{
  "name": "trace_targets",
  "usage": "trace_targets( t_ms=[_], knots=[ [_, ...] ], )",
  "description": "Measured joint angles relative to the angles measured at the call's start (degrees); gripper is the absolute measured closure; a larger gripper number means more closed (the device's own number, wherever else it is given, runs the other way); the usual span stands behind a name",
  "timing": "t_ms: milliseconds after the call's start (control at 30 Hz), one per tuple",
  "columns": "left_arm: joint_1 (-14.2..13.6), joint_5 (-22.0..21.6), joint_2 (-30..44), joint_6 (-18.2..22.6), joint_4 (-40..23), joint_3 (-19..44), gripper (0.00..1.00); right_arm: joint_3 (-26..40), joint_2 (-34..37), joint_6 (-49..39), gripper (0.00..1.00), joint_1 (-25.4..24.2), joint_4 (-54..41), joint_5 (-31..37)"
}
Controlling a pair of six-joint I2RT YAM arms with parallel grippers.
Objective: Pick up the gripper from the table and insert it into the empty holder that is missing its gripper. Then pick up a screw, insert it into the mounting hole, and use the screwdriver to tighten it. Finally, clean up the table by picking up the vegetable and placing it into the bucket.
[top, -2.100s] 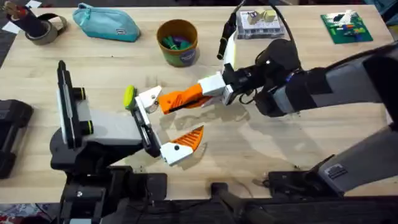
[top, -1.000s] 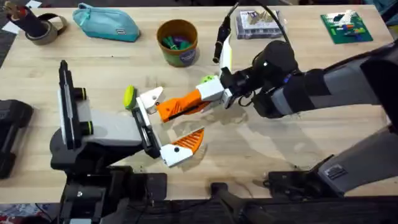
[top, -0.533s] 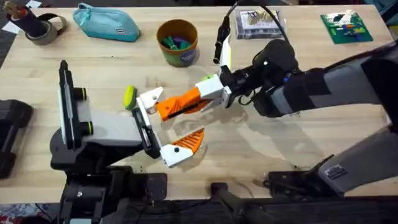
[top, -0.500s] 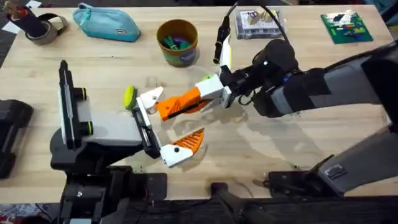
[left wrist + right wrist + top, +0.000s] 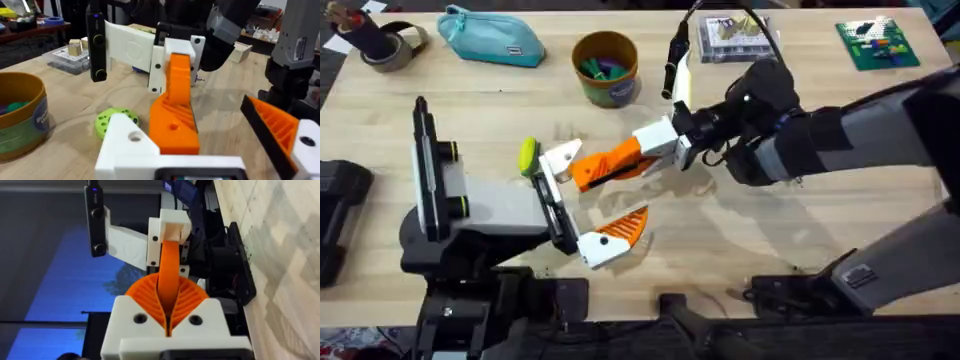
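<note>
The gripper (image 5: 615, 160), an orange ribbed wedge, is held above the bench (image 5: 740, 240) by the right tool (image 5: 672, 142), whose fingers are closed on it; the orange tip points toward the holder (image 5: 558, 160) and lies just beside or against its white bracket, though contact cannot be judged from overhead. In the left wrist view the gripper (image 5: 175, 107) stands with its thick orange end next to the holder's white bracket (image 5: 131, 145), and a yellow-green knob (image 5: 112, 120) lies flat on the bench behind it. The left tool (image 5: 575, 200) is the assembly bearing the holder; it carries a shorter orange finger (image 5: 620, 226) well apart from the empty bracket, so it stands open. Beyond, near the far edge, sits the ochre bucket (image 5: 605, 68) with a dark label band whose writing is too small to read, and a teal pouch (image 5: 490, 36) lies to its left.
</note>
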Motion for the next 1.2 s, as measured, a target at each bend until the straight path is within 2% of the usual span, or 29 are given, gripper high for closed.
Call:
trace_targets(
  t_ms=[267, 500, 700, 1067, 1200],
  knots=[
    [0.0, 0.0, 0.0, 0.0, 0.1, 0.0, 0.016, 0.0, 0.0, -1.2, 0.984, 0.0, -0.6, 1.2],
    [0.0, 0.0, 0.0, -0.4, -1.1, 0.0, 0.016, 0.8, -0.1, -7.2, 0.985, 0.1, -9.5, 4.8],
    [0.0, -0.1, 0.0, -0.5, -1.1, 0.0, 0.016, 0.8, -0.1, -10.5, 0.983, 0.4, -10.1, 5.9],
    [0.0, 0.0, 0.0, -0.5, -1.1, 0.0, 0.016, 1.1, -0.1, -11.2, 0.985, 3.5, -10.5, 9.4],
    [0.0, -0.1, 0.0, -0.8, -1.4, 0.0, 0.016, 1.6, -0.1, -11.6, 0.985, 3.5, -13.3, 9.6]
  ],
)
